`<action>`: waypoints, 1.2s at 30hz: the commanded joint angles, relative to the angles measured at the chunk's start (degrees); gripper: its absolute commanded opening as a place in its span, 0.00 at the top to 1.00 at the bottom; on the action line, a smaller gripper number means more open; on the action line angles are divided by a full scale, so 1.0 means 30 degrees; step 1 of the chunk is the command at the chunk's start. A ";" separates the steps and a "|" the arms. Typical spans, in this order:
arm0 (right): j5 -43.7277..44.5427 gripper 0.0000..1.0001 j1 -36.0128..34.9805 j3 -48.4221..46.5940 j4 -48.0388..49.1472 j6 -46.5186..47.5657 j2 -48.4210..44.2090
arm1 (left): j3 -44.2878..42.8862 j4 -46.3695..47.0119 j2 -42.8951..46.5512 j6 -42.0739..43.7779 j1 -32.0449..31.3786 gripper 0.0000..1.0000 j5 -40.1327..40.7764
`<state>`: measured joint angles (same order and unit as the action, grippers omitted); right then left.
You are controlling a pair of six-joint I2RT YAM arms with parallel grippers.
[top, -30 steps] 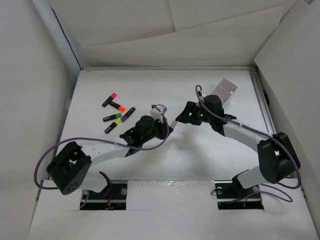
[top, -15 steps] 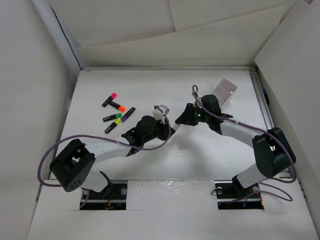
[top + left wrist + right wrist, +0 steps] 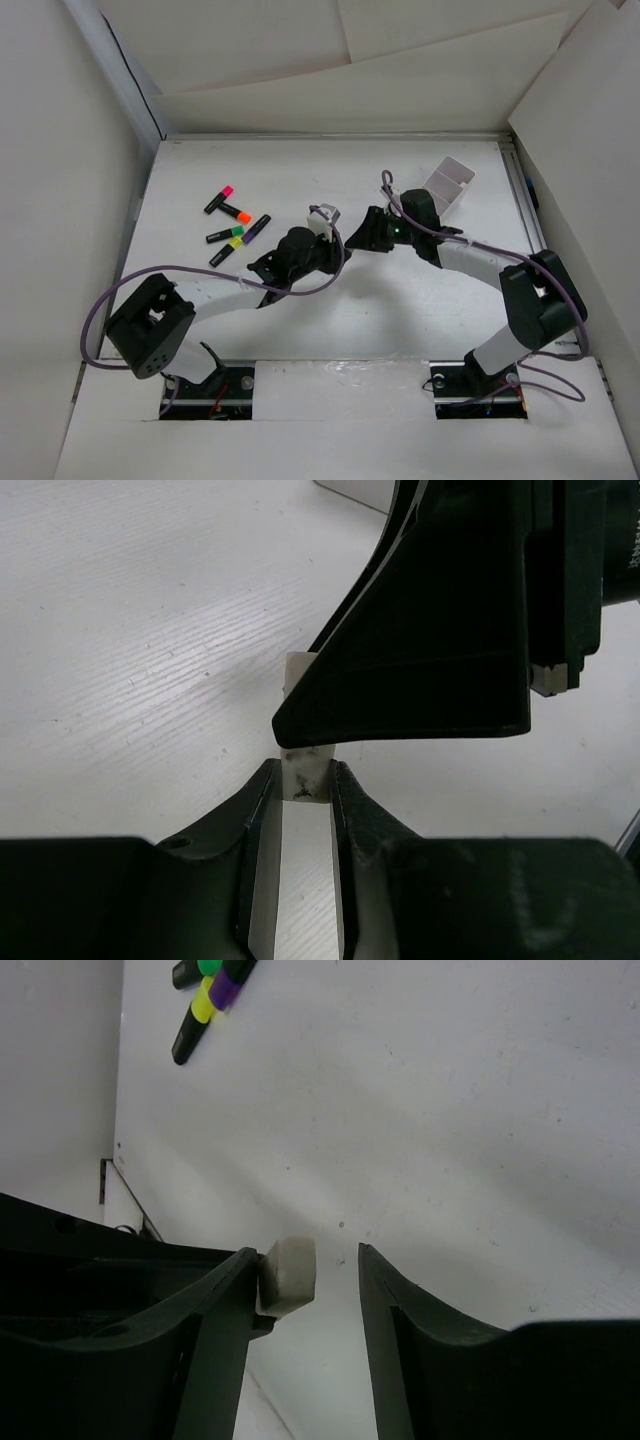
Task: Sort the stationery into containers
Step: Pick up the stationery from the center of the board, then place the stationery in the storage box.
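Several highlighters lie at the table's left: pink cap (image 3: 220,199), orange (image 3: 238,212), green (image 3: 221,236), yellow (image 3: 228,251) and purple (image 3: 258,227). The yellow (image 3: 199,1012) and purple (image 3: 230,982) ones also show in the right wrist view. The white divided tray (image 3: 449,184) stands at the back right. My left gripper (image 3: 344,253) (image 3: 305,772) is shut on a small white eraser block (image 3: 305,777) at its fingertips, mid-table. My right gripper (image 3: 354,243) (image 3: 307,1253) is open around that block (image 3: 288,1275), which lies against its left finger. Its finger (image 3: 420,680) hangs over the block.
White cardboard walls enclose the table on the left, back and right. The two arms meet nose to nose at the table's middle. Purple cables loop off both arms.
My right gripper has moved left and closed in on my left gripper's tip, and its open jaws now straddle the white block. The left arm shifted slightly. The highlighters have not moved.
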<state>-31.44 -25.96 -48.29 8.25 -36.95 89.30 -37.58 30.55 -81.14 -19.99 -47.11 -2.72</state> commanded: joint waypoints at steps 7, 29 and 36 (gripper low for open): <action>-0.0477 0.80 -0.0137 -0.0777 0.1293 0.0100 0.0147 | -0.1183 0.0570 -0.0579 0.0335 0.0030 0.90 0.0702; 0.8742 0.92 0.2496 -0.1244 -0.0698 -0.0076 -0.3486 | 0.0047 0.0426 0.1821 0.0540 0.0030 0.45 0.1809; 1.6156 0.92 0.4548 -0.3645 -0.2311 0.0275 -0.2141 | 0.0047 -0.1568 0.3139 -0.1213 0.0789 0.45 0.2203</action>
<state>4.51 -14.41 -54.52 2.68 -37.12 81.25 -37.98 27.38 -74.87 -20.56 -46.41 3.66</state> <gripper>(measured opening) 0.218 0.550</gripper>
